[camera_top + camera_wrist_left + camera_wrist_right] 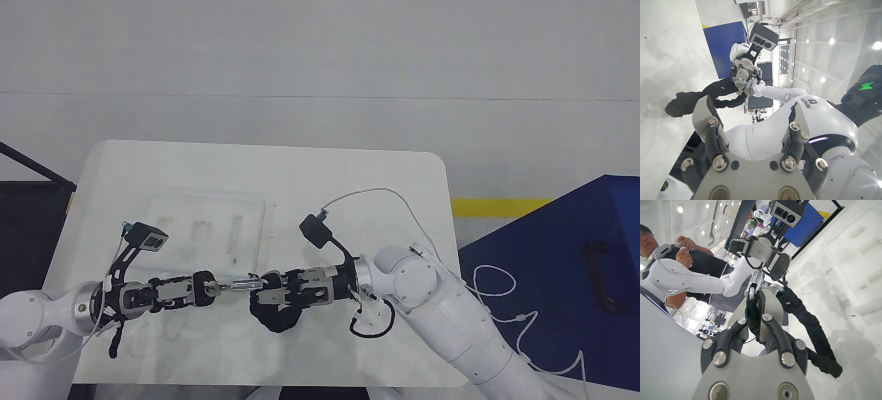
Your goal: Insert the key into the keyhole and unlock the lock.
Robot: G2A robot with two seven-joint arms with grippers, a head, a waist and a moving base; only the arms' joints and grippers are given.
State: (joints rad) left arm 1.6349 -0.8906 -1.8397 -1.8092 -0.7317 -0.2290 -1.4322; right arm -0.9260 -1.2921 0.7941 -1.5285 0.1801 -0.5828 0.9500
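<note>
A white surface [400, 180] with rounded corners stands on pale floor, with a blue cabinet [560, 250] off its right edge. A foam tray [210, 225] lies left of centre. Both arms meet close to the near edge, well away from the far one. The right pincer [754, 298] is clenched on the lock [749, 89]. The key [746, 105] seems seated in its keyhole, just before the released left pincer [752, 100].

Counts: one lock [749, 89], one key [746, 106], one foam tray [165, 200], one table [380, 190]. Two grippers: left gripper [751, 101], right gripper [757, 294].
</note>
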